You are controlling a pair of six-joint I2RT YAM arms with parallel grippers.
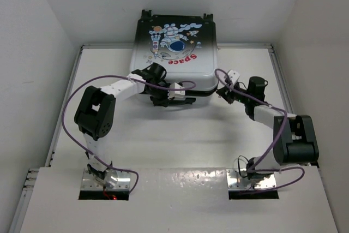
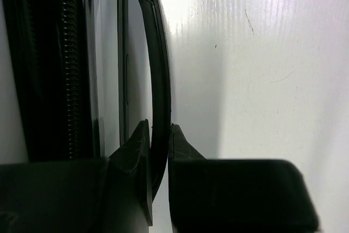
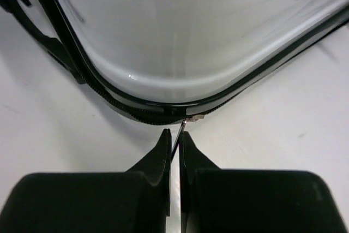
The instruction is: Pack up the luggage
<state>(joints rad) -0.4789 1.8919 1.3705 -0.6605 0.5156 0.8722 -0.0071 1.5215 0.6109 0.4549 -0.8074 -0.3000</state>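
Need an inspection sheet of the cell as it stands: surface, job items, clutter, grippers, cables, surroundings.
Surface: white table, faint scratches in the left wrist view.
Job's things: luggage lying flat at the far side, lid down, astronaut print up, wheels at the far edge.
Clutter: nothing seen.
Grippers: left gripper shut on the black handle; right gripper shut on the zipper pull at the case's near right corner.
Cables: purple cables loop along both arms; no snag seen.
Surroundings: white walls on three sides.

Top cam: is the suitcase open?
No, the suitcase lies with its lid down, astronaut print facing up and no lining showing.
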